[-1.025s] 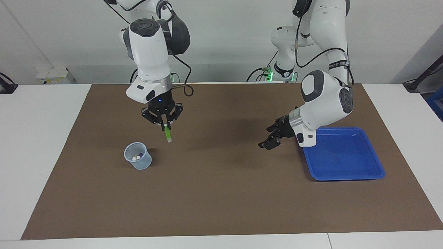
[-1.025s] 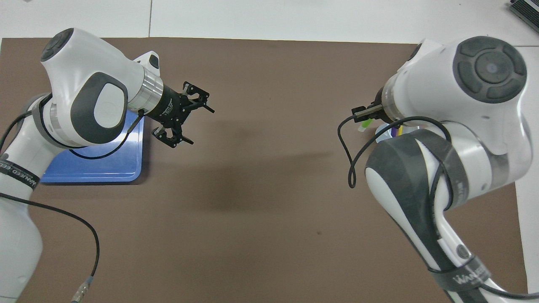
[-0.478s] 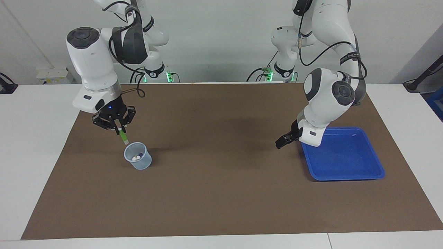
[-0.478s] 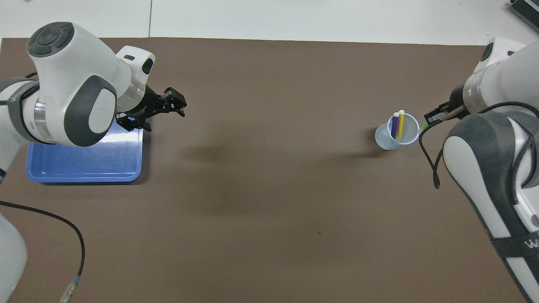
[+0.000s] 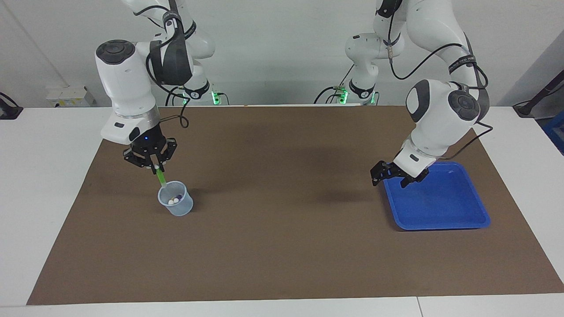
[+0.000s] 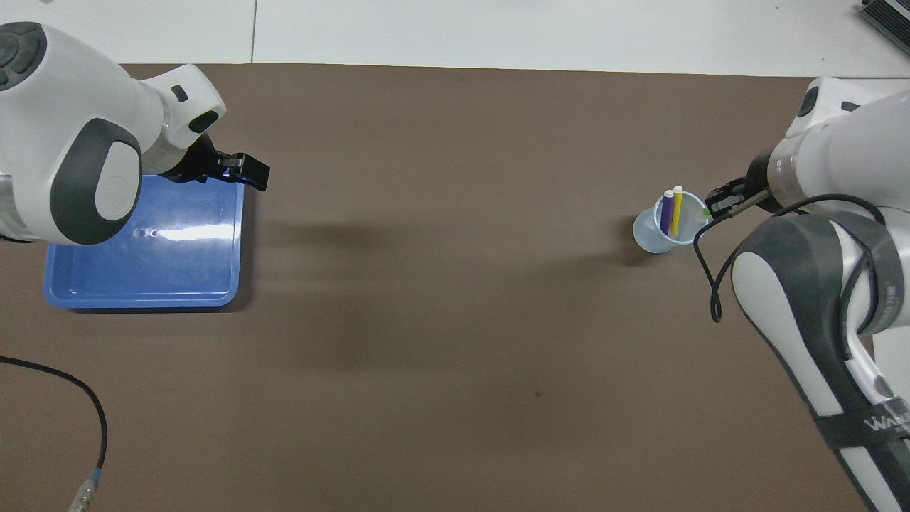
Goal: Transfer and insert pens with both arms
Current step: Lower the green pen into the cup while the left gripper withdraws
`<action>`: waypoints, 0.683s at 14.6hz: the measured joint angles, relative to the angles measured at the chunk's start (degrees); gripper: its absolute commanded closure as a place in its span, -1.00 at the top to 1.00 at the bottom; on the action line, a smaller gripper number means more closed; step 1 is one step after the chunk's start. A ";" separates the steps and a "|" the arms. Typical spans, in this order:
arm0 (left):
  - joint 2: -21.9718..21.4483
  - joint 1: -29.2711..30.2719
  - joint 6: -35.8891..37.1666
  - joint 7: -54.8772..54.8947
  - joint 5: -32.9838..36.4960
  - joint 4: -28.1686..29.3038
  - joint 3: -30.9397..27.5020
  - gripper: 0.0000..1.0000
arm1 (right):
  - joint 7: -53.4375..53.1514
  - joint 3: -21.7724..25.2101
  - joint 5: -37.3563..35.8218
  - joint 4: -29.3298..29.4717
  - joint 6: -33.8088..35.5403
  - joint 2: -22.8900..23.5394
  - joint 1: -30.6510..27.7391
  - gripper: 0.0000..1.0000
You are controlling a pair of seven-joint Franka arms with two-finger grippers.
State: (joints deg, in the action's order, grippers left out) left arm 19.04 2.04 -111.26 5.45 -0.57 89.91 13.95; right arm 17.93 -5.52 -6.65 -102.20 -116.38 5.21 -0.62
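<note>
While the green pen (image 5: 160, 177) is gripped by the right claw (image 5: 155, 167) with its lower end at the rim of the cup (image 5: 176, 204) holding the purple pen (image 6: 667, 215) and yellow pen (image 6: 676, 210), the rim could be caught and the cup tipped; the left claw (image 5: 393, 175), seemingly open, moves at the edge of the blue tray (image 5: 458, 220) on the bench (image 5: 282, 246).

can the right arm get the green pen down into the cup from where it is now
Probably yes. The right gripper holds the green pen tilted, its lower tip at the rim of the cup. The purple pen and yellow pen lean together inside, leaving part of the mouth free.
</note>
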 measured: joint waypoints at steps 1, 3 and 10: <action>-0.23 0.08 -0.10 2.28 0.94 -0.05 -0.01 1.00 | 0.00 0.00 0.01 -0.48 -0.90 0.00 0.00 -1.00; -0.87 0.10 0.11 3.99 1.71 -0.22 -0.03 1.00 | 0.00 -0.01 0.12 -1.73 -3.15 0.01 0.00 -1.00; -5.76 1.38 7.60 4.51 4.25 -3.55 -0.60 1.00 | -0.05 -0.01 2.11 -3.64 -4.88 0.00 0.00 -1.00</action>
State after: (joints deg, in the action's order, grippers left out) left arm 13.28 3.42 -103.66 9.97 3.68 86.36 13.35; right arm 17.87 -5.53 -4.54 -105.84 -121.26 5.21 -0.62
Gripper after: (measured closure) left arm 0.000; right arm 0.828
